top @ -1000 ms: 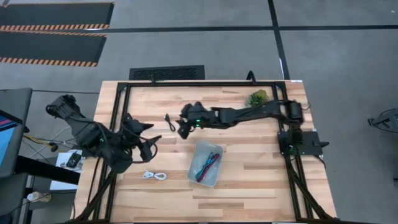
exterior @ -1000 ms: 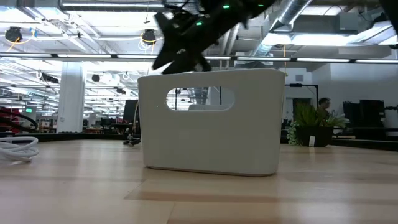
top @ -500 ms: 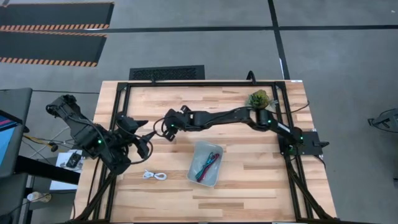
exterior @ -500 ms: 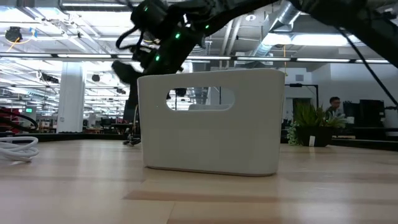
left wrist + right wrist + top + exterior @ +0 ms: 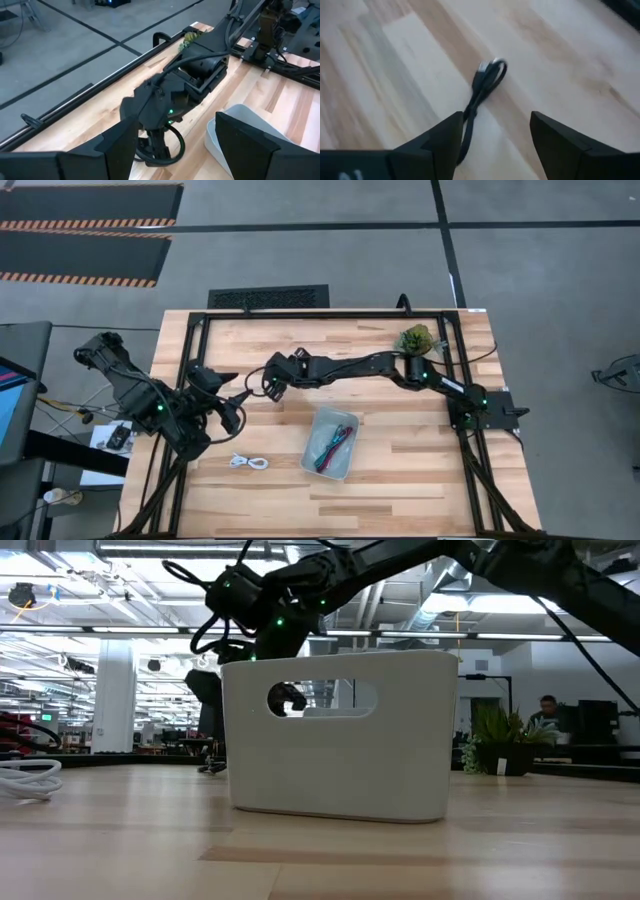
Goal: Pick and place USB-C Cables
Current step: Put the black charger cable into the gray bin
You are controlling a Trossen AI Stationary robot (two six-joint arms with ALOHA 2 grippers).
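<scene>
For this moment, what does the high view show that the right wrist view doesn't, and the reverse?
Only the high view shows the tray holding the magenta and teal cables, the white cable on the table, the plant, and the left pincer waiting near the table's left edge. Only the right wrist view shows the black cable up close, lying folded on the wood between the open fingers. Both show the right pincer over that cable.

My high camera looks straight down on the whole counter (image 5: 400, 470), while the low one sits at counter height, close behind the white tray (image 5: 340, 745). My left wrist camera faces the right arm (image 5: 185, 85), which both also show; the right wrist looks closely down at counter boards.
</scene>
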